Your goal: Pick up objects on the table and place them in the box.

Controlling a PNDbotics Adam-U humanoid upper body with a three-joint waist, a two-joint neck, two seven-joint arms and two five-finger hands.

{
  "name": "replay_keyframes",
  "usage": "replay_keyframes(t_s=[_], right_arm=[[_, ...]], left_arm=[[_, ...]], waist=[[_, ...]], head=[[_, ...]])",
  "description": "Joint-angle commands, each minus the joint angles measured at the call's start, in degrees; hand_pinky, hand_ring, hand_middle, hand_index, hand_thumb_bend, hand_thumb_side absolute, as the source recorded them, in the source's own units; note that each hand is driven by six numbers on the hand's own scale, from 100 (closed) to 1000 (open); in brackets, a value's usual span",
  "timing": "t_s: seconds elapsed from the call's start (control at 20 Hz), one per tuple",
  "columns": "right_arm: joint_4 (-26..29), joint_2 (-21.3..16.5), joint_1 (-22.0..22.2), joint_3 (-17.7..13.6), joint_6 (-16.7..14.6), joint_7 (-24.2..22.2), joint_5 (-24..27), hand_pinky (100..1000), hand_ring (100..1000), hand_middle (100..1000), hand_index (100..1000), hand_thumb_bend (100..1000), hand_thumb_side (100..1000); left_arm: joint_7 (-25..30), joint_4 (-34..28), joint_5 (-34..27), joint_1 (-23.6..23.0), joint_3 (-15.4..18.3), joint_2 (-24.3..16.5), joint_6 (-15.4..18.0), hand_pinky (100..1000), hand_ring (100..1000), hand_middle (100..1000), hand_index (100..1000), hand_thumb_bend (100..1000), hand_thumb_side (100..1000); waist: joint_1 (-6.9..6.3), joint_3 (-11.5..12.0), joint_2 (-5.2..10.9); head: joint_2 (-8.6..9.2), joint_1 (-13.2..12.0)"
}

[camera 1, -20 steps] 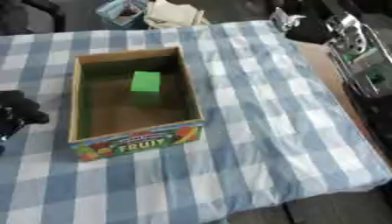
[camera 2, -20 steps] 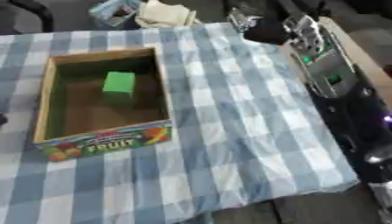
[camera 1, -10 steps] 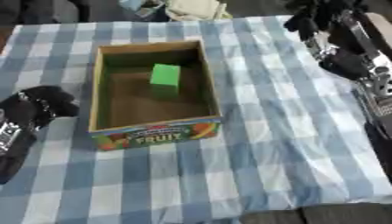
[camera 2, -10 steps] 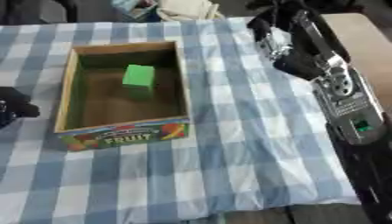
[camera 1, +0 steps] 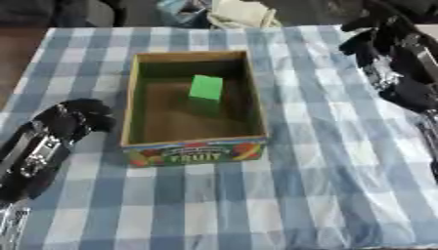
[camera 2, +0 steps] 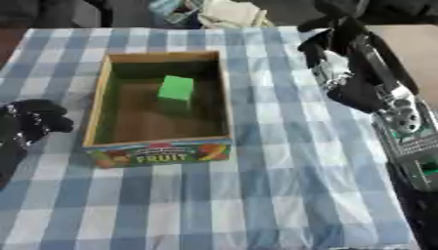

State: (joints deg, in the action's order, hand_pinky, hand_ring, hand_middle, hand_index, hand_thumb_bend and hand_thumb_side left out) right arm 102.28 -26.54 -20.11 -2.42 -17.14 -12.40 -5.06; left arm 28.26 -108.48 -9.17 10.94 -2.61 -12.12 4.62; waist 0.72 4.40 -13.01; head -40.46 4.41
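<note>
- A small bright green cube sat inside the box, toward its far end and a little right of centre, resting on the brown floor of the box and apart from all four walls.
- Judged by its clean edges and matte faces, the cube looked stiff and light, probably foam or wood, not fragile and not slippery; a pinch across two opposite flat sides would suit it.
- The box was an open cardboard fruit carton with tan walls and a printed front panel reading "FRUIT"; its thin walls would likely flex if squeezed, so the base or corners would be the safer places to take it.
- The box stood on a tabletop covered by a blue and white checked cloth, which was soft and might wrinkle or drag under anything slid across it.
- No other loose object showed on the cloth, so the placing seemed to be done.
- The left hand hung above the cloth just left of the box, its fingers open and holding nothing.
- The right hand hung at the far right, well apart from the box; I could not tell how its fingers stood.
</note>
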Motion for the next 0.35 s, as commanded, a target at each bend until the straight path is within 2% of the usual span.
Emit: replay_keyframes(t_s=[0.05, 0.2, 0.35], right_arm=[[1.2, -0.6, -0.3, -0.2, -0.3, -0.4, -0.6, 656, 657, 746, 1000, 100, 594], [1.2, -0.4, -0.2, -0.1, -0.4, -0.6, -0.7, 654, 655, 745, 1000, 100, 594], [1.2, -0.2, -0.1, -0.2, -0.4, -0.6, -0.6, 652, 652, 742, 1000, 100, 595]], left_arm=[[-0.4, -0.4, 0.7, 0.1, 0.4, -0.2, 0.2, 772, 720, 697, 823, 100, 739], [-1.0, -0.3, 1.1, 0.0, 0.5, -0.1, 0.2, 766, 708, 683, 819, 100, 748], [-1.3, -0.3, 1.5, 0.1, 0.4, -0.1, 0.5, 766, 707, 681, 818, 100, 744]], waist=[[-0.23, -0.4, 0.6], [-0.45, -0.6, 0.2], [-0.78, -1.3, -0.07]], head=[[1.38, -1.6], [2.07, -2.8], [2.25, -3.0]])
